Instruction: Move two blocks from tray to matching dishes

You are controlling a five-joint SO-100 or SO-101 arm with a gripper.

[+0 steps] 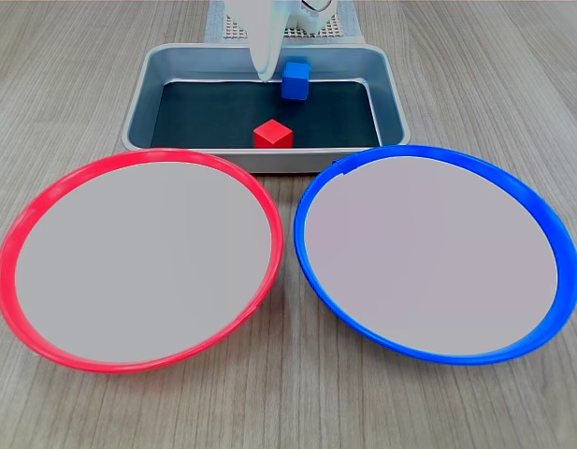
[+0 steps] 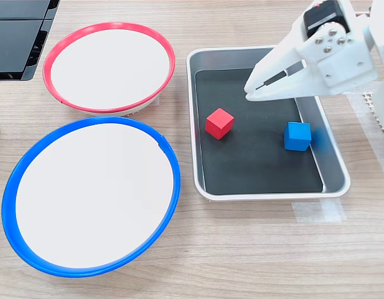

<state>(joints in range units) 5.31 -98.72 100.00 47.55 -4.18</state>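
Taking the tray (image 1: 138,98) as my landmark on the table (image 1: 64,56): both blocks lie inside it, one block (image 1: 273,134) near its front wall, the other block (image 1: 295,79) behind that, toward its back. My end effector (image 1: 265,70) hangs over the tray's back part. Two dishes (image 1: 45,196) (image 1: 540,215) sit side by side before the tray in the first exterior view.

White pincer (image 2: 251,89) angled downward, tips nearly closed
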